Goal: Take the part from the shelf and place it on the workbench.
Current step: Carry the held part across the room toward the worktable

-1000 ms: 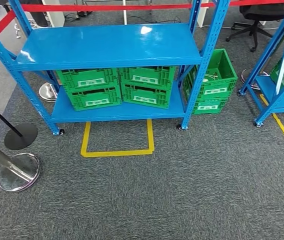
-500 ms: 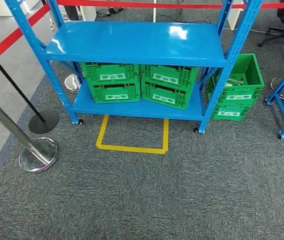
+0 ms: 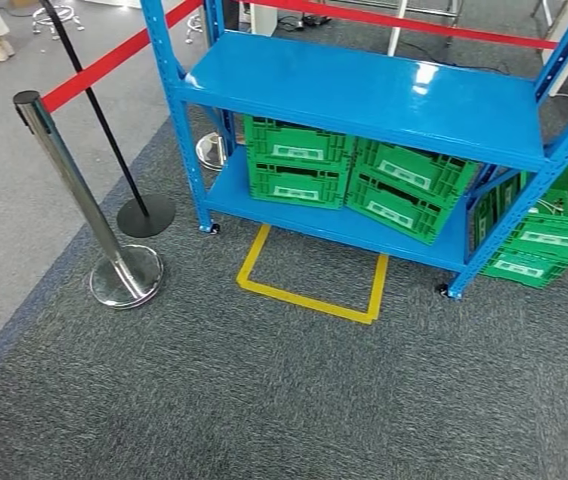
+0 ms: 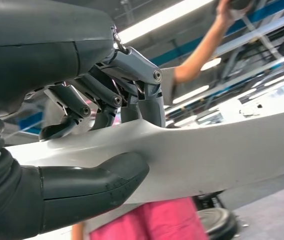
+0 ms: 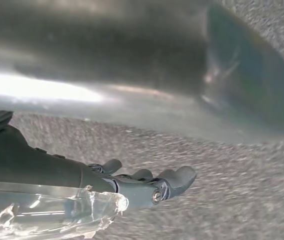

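My left hand [image 4: 95, 145] is wrapped around a long pale part [image 4: 216, 155]: my thumb lies along one side of it and my darker fingers [image 4: 106, 97] curl over the other side, so the part is held between them. It reaches well past my hand, and behind it a person in a pink garment [image 4: 159, 222] stands with one arm raised.

My right hand [image 5: 144, 187] hangs over grey carpet [image 5: 223, 200], fingers stretched out nearly straight and a little apart. A crinkled clear plastic film [image 5: 50, 212] lies against the underside of the hand; I cannot tell whether the hand grips it. A blurred silvery shape crosses the top of the view, nearer than the fingers.

From my head view, I take the blue shelf [image 3: 371, 95] as my landmark. Its upper board is bare and glossy. On its lower board sit green crates [image 3: 300, 165], two stacked toward its left end and two tilted ones beside them. More green crates [image 3: 553, 225] stand on the floor just beyond its right post. A yellow tape outline [image 3: 311, 300] marks the carpet directly in front of the shelf. Left of the shelf stands a chrome stanchion [image 3: 96, 215] carrying a red barrier belt [image 3: 107, 65], with a black-based post [image 3: 126, 175] between it and the shelf.
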